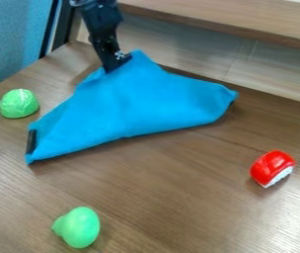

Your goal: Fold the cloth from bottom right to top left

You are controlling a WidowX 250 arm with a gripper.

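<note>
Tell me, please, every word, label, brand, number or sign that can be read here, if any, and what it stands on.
There is no readable text.
Gripper: small pale marks just above its tip, too small to tell whether they are print.
Blue cloth: a plain black strip at its left end, no lettering that I can make out.

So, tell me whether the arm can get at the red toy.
Probably yes, reach permitting: the red toy lies uncovered on the table, apart from other things, and only the low blue cloth lies between it and the gripper.
</note>
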